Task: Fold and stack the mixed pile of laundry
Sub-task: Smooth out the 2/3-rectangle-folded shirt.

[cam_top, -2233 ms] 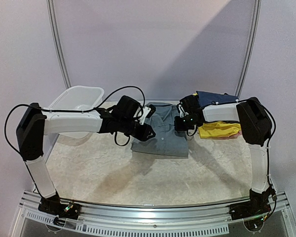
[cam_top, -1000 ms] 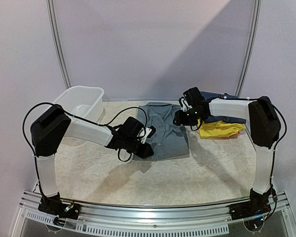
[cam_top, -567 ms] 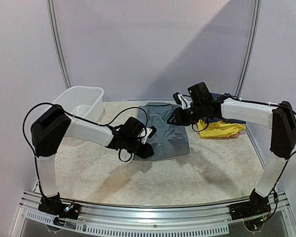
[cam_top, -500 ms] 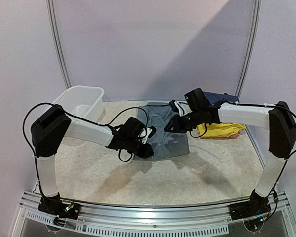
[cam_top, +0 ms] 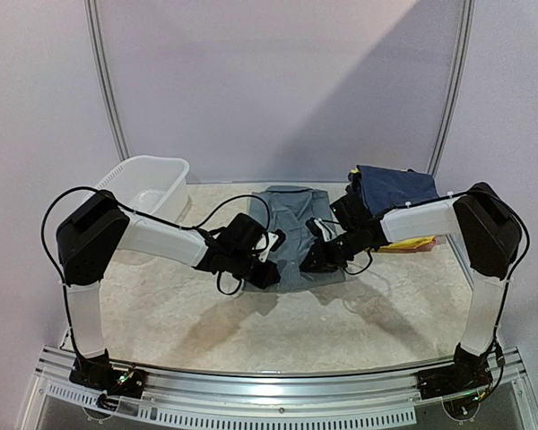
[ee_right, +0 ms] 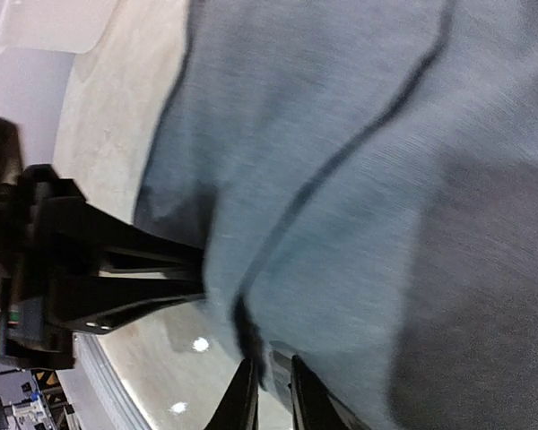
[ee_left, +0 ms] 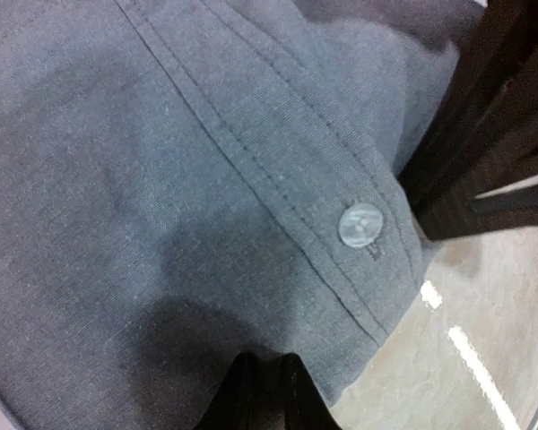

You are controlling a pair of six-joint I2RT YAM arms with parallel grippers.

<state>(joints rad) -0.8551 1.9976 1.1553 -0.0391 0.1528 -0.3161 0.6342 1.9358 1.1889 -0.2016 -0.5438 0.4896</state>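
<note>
nearest, on the table (cam_top: 251,322), near hem of the grey garment (cam_top: 291,224), now held at both corners. at its 7 o'clock corner, left gripper (cam_top: 267,271) pinched tight on the hem, just beside a button (ee_left: 360,224) on the placket; no shift there over the last second. at the 5 o'clock corner, right gripper (cam_top: 316,262) newly arrived: swung down from the garment's 1 o'clock corner and narrowed from wide apart to a close pinch, cloth edge caught between the fingertips in the wrist view. likely meaning: both near corners secured, ready for lifting the hem and folding it away toward 12 o'clock. farther back, at 2 o'clock from the grey piece, yellow cloth (cam_top: 420,242) beside a navy garment (cam_top: 394,188), apart from the grey one; whether those are folded, cannot tell. at 10 o'clock, white basin (cam_top: 152,170), well apart.
</note>
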